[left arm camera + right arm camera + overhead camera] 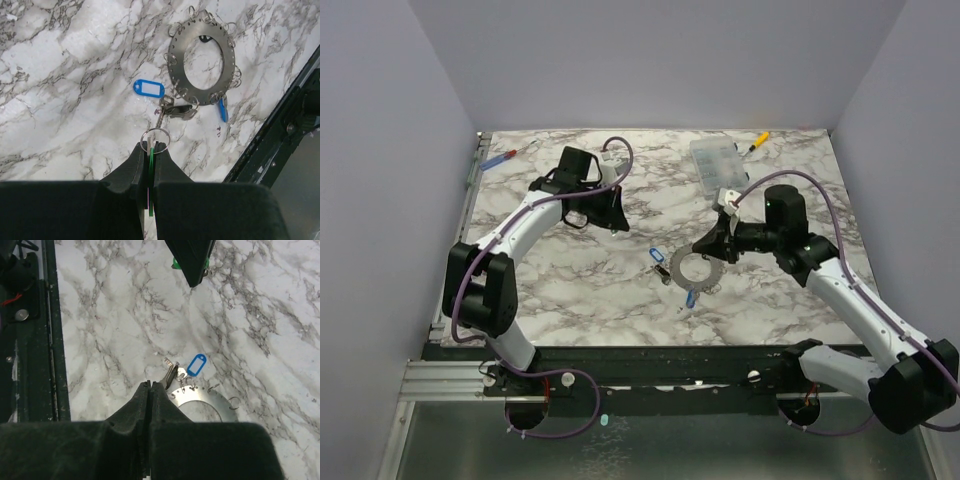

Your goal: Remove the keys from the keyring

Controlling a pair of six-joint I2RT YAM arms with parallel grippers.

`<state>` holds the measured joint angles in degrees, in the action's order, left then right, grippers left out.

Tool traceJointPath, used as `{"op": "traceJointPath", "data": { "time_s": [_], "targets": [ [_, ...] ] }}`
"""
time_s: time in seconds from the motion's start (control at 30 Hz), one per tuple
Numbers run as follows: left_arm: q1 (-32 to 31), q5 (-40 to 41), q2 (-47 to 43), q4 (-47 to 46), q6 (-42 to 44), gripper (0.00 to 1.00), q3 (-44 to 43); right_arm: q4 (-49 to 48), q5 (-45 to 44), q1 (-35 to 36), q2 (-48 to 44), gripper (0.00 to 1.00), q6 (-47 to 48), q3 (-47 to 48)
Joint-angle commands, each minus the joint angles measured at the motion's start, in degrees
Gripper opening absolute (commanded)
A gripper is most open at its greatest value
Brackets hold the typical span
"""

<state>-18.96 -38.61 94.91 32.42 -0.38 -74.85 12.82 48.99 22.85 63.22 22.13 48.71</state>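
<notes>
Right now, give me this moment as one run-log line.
left tool: shut on green tag with small ring | right tool: shut, over keyring edge | blue tag: beside keyring

Both tools (150, 150) (149, 387) closed, apart.

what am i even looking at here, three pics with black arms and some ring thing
Two robot arms are bolted at the near edge of a marble table. The wide picture looks down from above; the other two come from cameras on each wrist. On the table lies a grey metal keyring with small split rings around its rim, blue-tagged keys beside it. The left gripper is shut on a green tag carrying a wire loop. The right gripper is shut at the keyring's edge.
</notes>
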Motion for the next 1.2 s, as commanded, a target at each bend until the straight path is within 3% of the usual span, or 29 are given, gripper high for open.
{"op": "traceJointPath", "data": {
  "time_s": [0.0,0.1,0.23,0.37,0.57,0.7,1.17],
  "targets": [
    [0.23,1.47,-3.73,-2.53,0.59,0.00,3.13,10.70,-0.88,-0.23,-2.52,0.01,0.69,1.15],
    [0.37,2.77,-4.41,-2.85,0.58,0.00,5.08,11.05,-4.23,-0.21,-3.01,0.03,0.72,0.22],
    [0.58,8.39,-5.12,-3.06,1.04,0.00,7.07,9.22,-8.01,-0.22,-2.24,0.18,-0.25,-1.52],
    [0.57,18.45,-5.54,-2.29,4.43,0.00,8.21,6.63,-9.51,-0.26,-1.36,0.39,-2.40,-3.43],
    [0.55,27.88,-4.04,-1.49,7.81,0.00,11.07,3.62,-13.20,-0.22,-1.36,0.80,-3.53,-5.70],
    [0.52,31.74,-1.79,-2.19,9.35,0.00,11.61,2.54,-15.90,-0.20,-1.27,0.95,-3.37,-6.54],
    [0.41,27.54,4.32,-3.59,8.34,0.00,13.67,1.42,-18.62,-0.31,-0.49,1.00,-3.41,-7.39]
  ]
}}
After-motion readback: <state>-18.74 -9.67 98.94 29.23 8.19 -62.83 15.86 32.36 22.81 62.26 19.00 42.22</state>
